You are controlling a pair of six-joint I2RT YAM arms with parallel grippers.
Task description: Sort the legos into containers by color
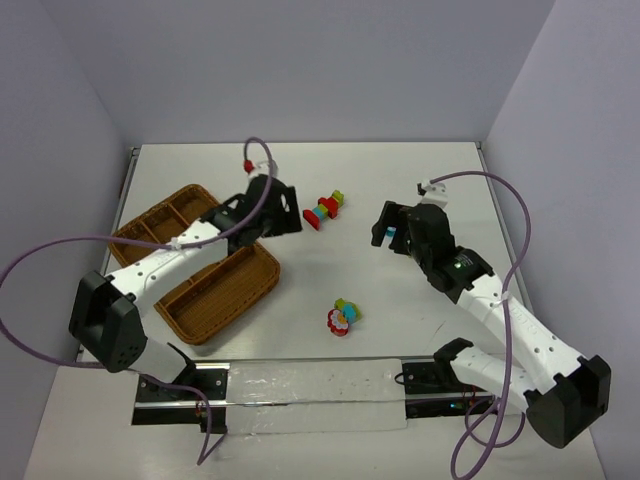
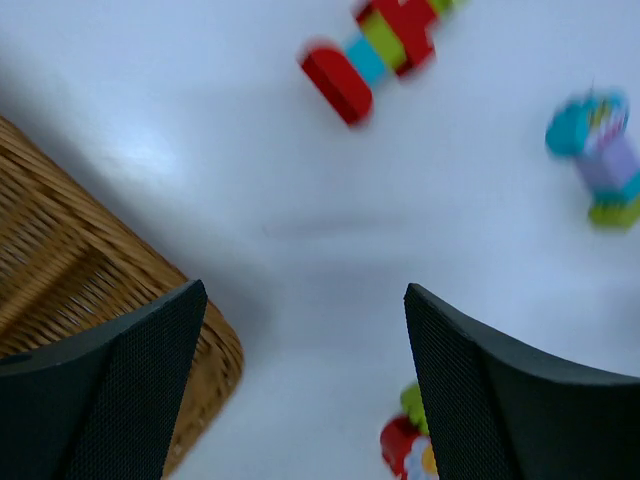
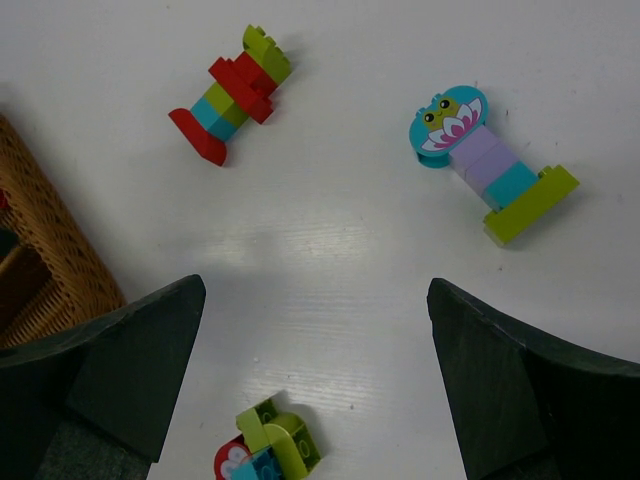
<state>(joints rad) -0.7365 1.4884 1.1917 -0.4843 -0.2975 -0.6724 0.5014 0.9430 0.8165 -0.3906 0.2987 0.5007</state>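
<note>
**Both claws wide over loose brick stacks; wicker tray at the table's left edge**

Nearest the near edge of the smooth white table (image 1: 330, 270), about mid-width, lies a short stack of glossy plastic bricks in red, teal and lime green (image 1: 342, 318), its top piece rounded. To its left, along the left edge and set at a diagonal, sits the brown woven wicker tray (image 1: 272, 272), with rounded corners and inner dividers. The left arm reaches across it.

Just beyond the tray's rim, the left claw (image 2: 300, 300) hangs over bare table. Its black, finely stippled fingers (image 2: 150, 360) are spread wide with nothing between them. The right claw (image 3: 315, 290), right of centre, is equally wide and empty.

Past it lies a stack with an oval teal frog piece, a lilac brick, a teal brick and a lime-green plate (image 3: 490, 165). Farther toward the far edge lies a stack of red, teal and lime-green bricks (image 1: 325, 209).
</note>
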